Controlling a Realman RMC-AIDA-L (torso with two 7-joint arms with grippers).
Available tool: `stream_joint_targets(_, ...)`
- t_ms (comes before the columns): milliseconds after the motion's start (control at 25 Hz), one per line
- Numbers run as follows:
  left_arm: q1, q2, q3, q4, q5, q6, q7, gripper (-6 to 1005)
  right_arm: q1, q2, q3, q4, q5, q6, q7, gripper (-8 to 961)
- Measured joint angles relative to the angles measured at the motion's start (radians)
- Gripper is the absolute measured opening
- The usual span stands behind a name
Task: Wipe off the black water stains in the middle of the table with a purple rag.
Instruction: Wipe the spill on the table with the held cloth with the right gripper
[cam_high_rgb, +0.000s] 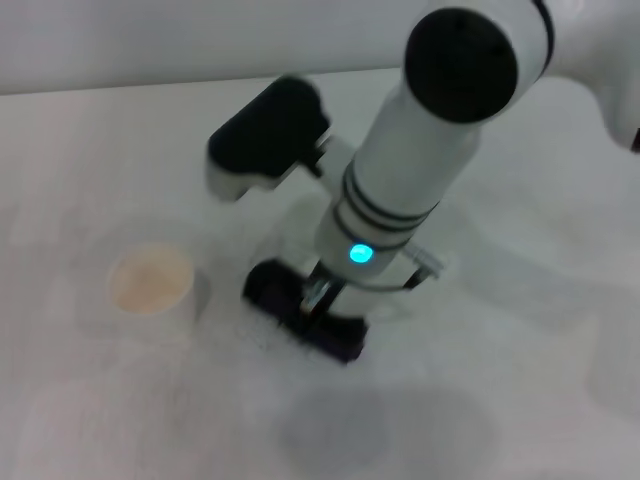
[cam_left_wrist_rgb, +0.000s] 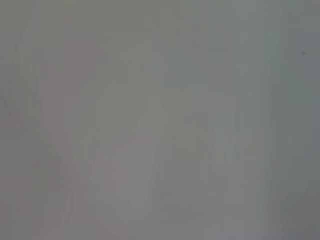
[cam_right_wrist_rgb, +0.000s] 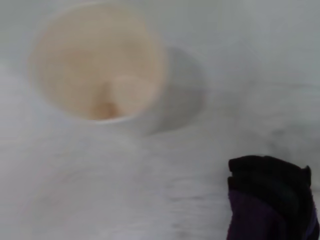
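The purple rag (cam_high_rgb: 340, 338) lies flat on the white table (cam_high_rgb: 520, 300) near its middle, a dark oblong cloth. My right arm reaches in from the upper right, and my right gripper (cam_high_rgb: 314, 297) is down on the middle of the rag, shut on it. One end of the rag also shows in the right wrist view (cam_right_wrist_rgb: 267, 200). The black water stains are hidden or out of view. My left gripper is not in any view; the left wrist view shows only a plain grey surface.
A white paper cup (cam_high_rgb: 150, 281) with a tan inside stands upright on the table to the left of the rag, a short gap away; it also shows in the right wrist view (cam_right_wrist_rgb: 97, 60). Faint grey smudges mark the table in front of the rag.
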Motion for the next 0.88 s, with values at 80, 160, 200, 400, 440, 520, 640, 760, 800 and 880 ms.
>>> stream_joint_targets(80, -0.001, -0.001, 0.001, 0.000, 0.000, 0.000, 0.000, 880, 0.009, 0.000, -0.033, -0.004, 0.067, -0.016, -0.021, 105)
stream_joint_targets(160, -0.001, -0.001, 0.001, 0.000, 0.000, 0.000, 0.000, 880, 0.013, 0.000, -0.060, -0.002, 0.124, -0.030, -0.044, 105)
stream_joint_targets(200, -0.001, -0.001, 0.002, 0.000, 0.000, 0.000, 0.000, 879, 0.014, 0.000, -0.069, 0.001, 0.154, -0.037, -0.060, 105)
stream_joint_targets(400, -0.001, -0.003, 0.002, -0.002, 0.000, 0.000, 0.000, 879, 0.021, 0.000, -0.110, -0.009, 0.300, -0.054, -0.176, 105)
stream_joint_targets(440, -0.001, -0.003, 0.002, -0.004, 0.000, 0.000, 0.000, 879, 0.022, 0.001, -0.113, -0.019, 0.312, -0.057, -0.190, 105)
stream_joint_targets(520, 0.000, -0.002, 0.002, -0.004, 0.000, 0.000, 0.000, 880, 0.024, 0.000, -0.107, -0.046, 0.308, -0.067, -0.193, 105)
stream_joint_targets(640, 0.005, -0.002, 0.002, -0.001, 0.000, 0.000, 0.000, 880, 0.022, 0.000, -0.066, -0.089, 0.249, -0.086, -0.173, 105)
stream_joint_targets(760, 0.010, -0.002, 0.000, -0.001, 0.000, 0.000, 0.000, 879, 0.011, -0.002, -0.014, -0.116, 0.139, -0.085, -0.131, 104)
stream_joint_targets(800, 0.012, -0.002, 0.000, -0.001, 0.000, 0.000, 0.000, 879, 0.010, -0.004, -0.002, -0.119, 0.107, -0.081, -0.117, 104)
stream_joint_targets(880, 0.016, -0.002, -0.003, 0.000, 0.000, 0.000, 0.001, 879, 0.007, -0.006, 0.027, -0.125, 0.042, -0.065, -0.092, 104)
